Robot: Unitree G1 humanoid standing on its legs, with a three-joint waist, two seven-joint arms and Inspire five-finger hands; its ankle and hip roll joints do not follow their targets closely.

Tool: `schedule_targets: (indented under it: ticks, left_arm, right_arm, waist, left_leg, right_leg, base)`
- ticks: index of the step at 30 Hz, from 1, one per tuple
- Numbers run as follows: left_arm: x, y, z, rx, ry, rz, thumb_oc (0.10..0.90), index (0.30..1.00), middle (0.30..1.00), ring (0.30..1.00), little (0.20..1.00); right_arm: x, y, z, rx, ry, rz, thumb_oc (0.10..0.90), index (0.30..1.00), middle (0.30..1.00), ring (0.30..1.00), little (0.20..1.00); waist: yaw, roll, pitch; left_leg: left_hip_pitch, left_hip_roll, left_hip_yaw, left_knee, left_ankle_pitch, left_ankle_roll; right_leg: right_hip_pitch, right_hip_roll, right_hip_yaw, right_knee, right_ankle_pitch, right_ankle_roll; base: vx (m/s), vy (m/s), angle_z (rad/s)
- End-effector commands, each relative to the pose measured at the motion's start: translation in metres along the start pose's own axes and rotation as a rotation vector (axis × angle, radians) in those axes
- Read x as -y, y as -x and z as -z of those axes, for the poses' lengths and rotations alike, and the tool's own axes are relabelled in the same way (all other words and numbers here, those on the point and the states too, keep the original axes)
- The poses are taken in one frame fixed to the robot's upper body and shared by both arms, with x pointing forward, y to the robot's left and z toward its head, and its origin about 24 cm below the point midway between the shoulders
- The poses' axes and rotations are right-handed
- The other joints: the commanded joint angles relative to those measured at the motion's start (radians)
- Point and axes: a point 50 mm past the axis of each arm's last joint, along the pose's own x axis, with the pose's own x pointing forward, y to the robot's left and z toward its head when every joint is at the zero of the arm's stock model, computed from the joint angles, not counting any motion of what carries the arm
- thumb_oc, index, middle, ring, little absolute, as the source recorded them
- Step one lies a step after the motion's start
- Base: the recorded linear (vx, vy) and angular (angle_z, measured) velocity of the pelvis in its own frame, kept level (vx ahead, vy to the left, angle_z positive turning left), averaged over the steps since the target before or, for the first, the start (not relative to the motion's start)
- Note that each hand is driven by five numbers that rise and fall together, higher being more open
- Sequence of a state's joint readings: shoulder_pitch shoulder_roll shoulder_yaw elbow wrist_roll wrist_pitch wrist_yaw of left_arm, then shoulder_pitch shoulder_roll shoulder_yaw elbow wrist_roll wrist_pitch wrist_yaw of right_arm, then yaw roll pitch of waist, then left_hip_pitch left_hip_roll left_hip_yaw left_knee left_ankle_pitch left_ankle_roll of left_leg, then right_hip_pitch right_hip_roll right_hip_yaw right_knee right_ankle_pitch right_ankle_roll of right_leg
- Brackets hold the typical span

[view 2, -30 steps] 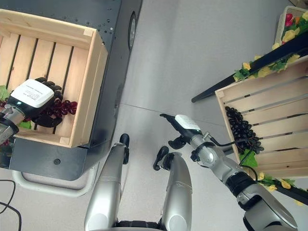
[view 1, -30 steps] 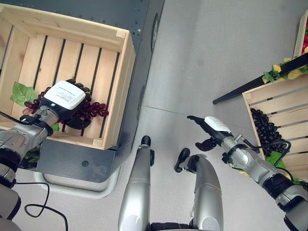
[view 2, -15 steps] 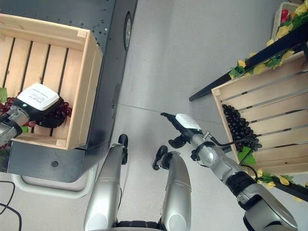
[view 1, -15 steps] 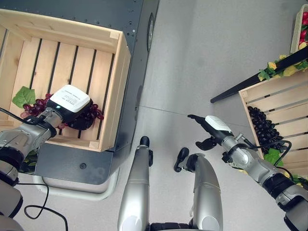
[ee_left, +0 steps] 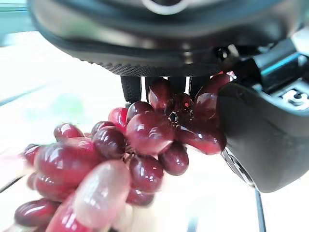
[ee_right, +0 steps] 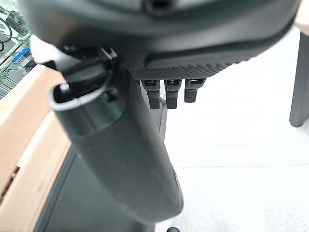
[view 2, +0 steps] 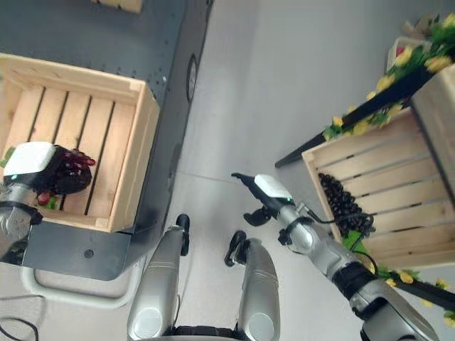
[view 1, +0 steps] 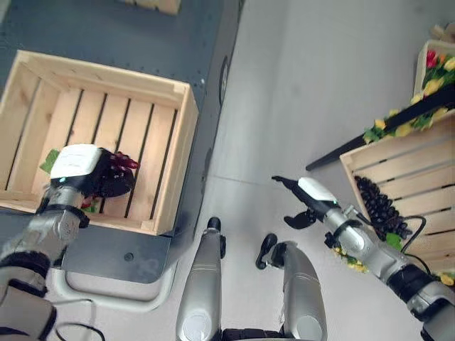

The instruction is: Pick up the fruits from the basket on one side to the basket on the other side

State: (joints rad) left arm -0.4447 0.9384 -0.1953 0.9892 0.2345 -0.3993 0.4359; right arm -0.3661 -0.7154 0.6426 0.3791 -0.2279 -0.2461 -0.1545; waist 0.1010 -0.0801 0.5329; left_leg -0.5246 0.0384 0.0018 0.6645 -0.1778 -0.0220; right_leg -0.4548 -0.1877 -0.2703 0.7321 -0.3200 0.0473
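Observation:
In the left eye view a wooden slatted crate stands on my left. My left hand is inside it, shut on a bunch of red grapes. The left wrist view shows those red grapes close up, with the thumb and fingers curled round them. A second wooden crate stands on my right and holds a bunch of black grapes. My right hand hovers open over the floor between the crates, holding nothing; its fingers are straight.
The left crate rests on a dark grey platform. A black bar with yellow flowers and leaves runs along the right crate's far side. A green leaf lies in the left crate. Grey floor separates the crates.
The whole view has shifted. My left hand has gathered the red grapes and drawn them a little leftward in the crate; the bunch still trails over the slats. The right hand has hardly moved.

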Motion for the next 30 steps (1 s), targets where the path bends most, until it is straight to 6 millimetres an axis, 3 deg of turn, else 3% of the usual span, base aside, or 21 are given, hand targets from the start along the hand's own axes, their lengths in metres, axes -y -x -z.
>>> schedule_targets:
  ticks: [1,3,7,13,23,28,30]
  left_arm:
    - [-0.068,-0.018,0.004,-0.082,0.345,-0.339,0.4,0.3,0.3,0.3,0.3]
    - [-0.06,-0.009,0.015,-0.168,0.553,-0.4,0.4,0.3,0.3,0.3,0.3]
    - [-0.043,0.002,0.024,-0.227,0.762,-0.394,0.4,0.3,0.3,0.3,0.3]
    - [-0.038,0.008,0.028,-0.219,0.954,-0.395,0.4,0.3,0.3,0.3,0.3]
    - [-0.042,0.01,0.016,-0.103,1.062,-0.392,0.4,0.3,0.3,0.3,0.3]
    - [-0.046,0.004,0.0,-0.022,1.065,-0.347,0.4,0.3,0.3,0.3,0.3]
    - [-0.05,-0.002,-0.018,0.064,1.024,-0.292,0.4,0.3,0.3,0.3,0.3]
  right_arm:
    - [0.031,-0.008,-0.036,0.182,-0.068,0.233,0.8,0.9,0.9,0.9,0.9]
    - [0.025,-0.008,-0.038,0.177,-0.112,0.241,0.8,0.9,0.9,0.9,0.9]
    - [0.017,-0.007,-0.042,0.183,-0.135,0.221,0.8,0.9,0.9,0.9,0.9]
    - [0.008,-0.006,-0.047,0.184,-0.167,0.192,0.8,0.9,0.9,0.9,0.9]
    - [-0.012,0.004,-0.048,0.168,-0.315,0.129,0.8,0.9,0.9,0.9,0.9]
    - [-0.017,0.011,-0.042,0.142,-0.442,0.106,0.8,0.9,0.9,0.9,0.9]
    - [-0.013,0.015,-0.04,0.144,-0.465,0.113,0.8,0.9,0.9,0.9,0.9]
  waist:
    - [0.024,0.008,-0.013]
    - [0.03,0.004,-0.042]
    - [0.028,0.008,-0.081]
    - [0.024,0.02,-0.133]
    - [0.007,0.07,-0.25]
    - [-0.007,0.085,-0.318]
    - [-0.015,0.095,-0.351]
  left_leg:
    - [0.182,-0.073,0.064,-0.152,-0.046,0.076]
    - [0.244,-0.078,0.059,-0.197,-0.046,0.079]
    - [0.301,-0.084,0.052,-0.24,-0.044,0.084]
    - [0.381,-0.092,0.042,-0.309,-0.033,0.084]
    - [0.503,-0.105,0.025,-0.493,0.032,0.064]
    - [0.547,-0.105,0.01,-0.584,0.074,0.051]
    - [0.572,-0.101,0.01,-0.637,0.094,0.044]
  right_leg:
    - [0.114,-0.001,-0.027,-0.034,0.091,0.018]
    - [0.168,-0.005,-0.033,-0.075,0.106,0.028]
    - [0.219,-0.007,-0.027,-0.12,0.127,0.041]
    - [0.292,0.006,-0.012,-0.202,0.149,0.055]
    - [0.41,0.058,0.014,-0.425,0.203,0.065]
    - [0.462,0.078,0.026,-0.545,0.227,0.057]
    - [0.488,0.089,0.03,-0.601,0.239,0.055]
  base:
    - [0.06,-0.079,0.02]
    - [0.09,-0.05,0.03]
    - [0.07,-0.018,-0.02]
    - [0.05,-0.026,-0.02]
    - [0.04,-0.025,-0.06]
    - [0.03,-0.027,-0.02]
    - [0.02,-0.064,0.01]
